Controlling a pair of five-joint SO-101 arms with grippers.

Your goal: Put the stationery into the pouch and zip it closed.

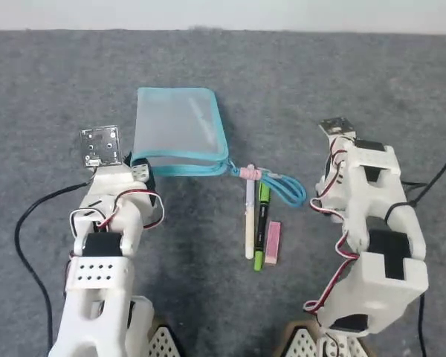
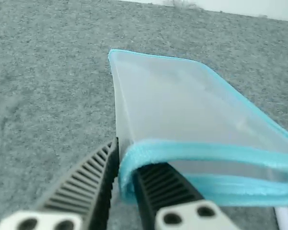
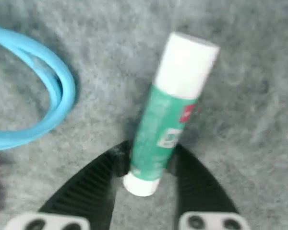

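Observation:
The translucent pouch (image 1: 177, 128) with teal trim lies at the back left, its open rim held up and facing the arms. My left gripper (image 2: 126, 184) is shut on the pouch's teal rim (image 2: 149, 152) at the near left corner, one finger inside the opening and one outside. A green and white glue stick (image 3: 170, 108) lies on the mat; my right gripper (image 3: 149, 165) is closing on its lower end. A white pen (image 1: 250, 219), a green marker (image 1: 261, 223) and a pink eraser (image 1: 272, 242) lie side by side between the arms.
A blue strap loop (image 1: 288, 190) trails from the pouch's zipper end toward the right arm (image 1: 364, 193), close to the glue stick in the right wrist view (image 3: 53, 91). Grey mat covers the table; a pale wall edge runs along the back.

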